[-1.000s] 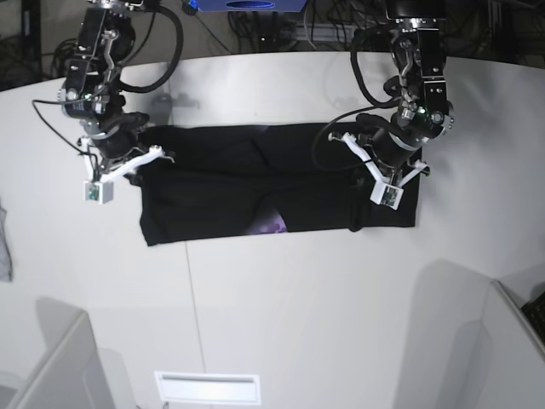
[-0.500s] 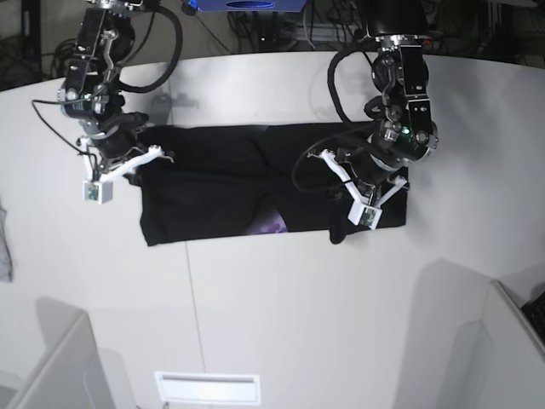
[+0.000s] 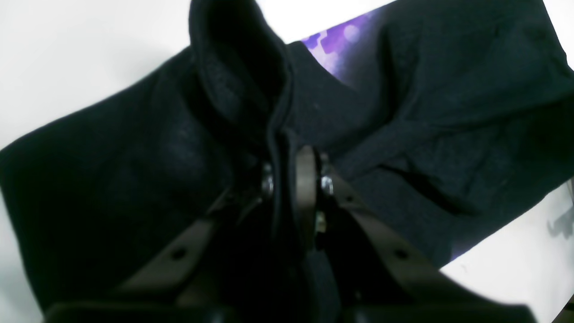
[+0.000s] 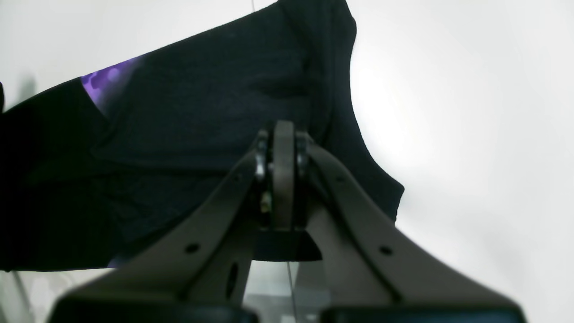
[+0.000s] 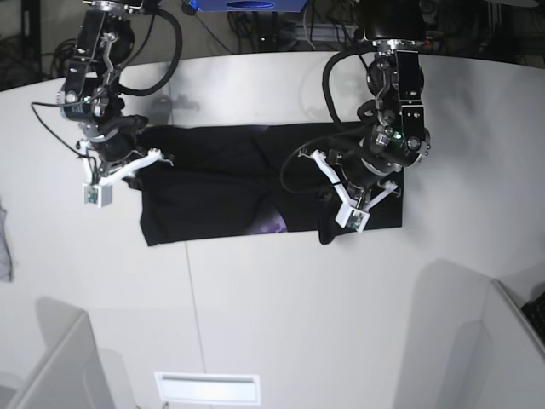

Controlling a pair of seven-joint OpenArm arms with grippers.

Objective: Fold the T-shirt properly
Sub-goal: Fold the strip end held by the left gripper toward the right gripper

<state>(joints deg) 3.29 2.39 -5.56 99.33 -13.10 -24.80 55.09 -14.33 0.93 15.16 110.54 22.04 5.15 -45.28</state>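
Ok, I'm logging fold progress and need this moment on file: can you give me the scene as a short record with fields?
garment: black T-shirt, spread in a wide band on the white table
print: purple patch showing at the near edge
left gripper: shut on a raised fold of the T-shirt, at the side on the base view's right
right gripper: shut, over the T-shirt's other end; no cloth visible between the fingers
other item: grey cloth at the table's edge

A robotics lab is showing here: two black arms point(image 5: 94, 77) are working over a bare white table point(image 5: 281, 324), with tangled cables point(image 5: 281, 30) and a blue box point(image 5: 247, 5) lying along the frame's top edge.
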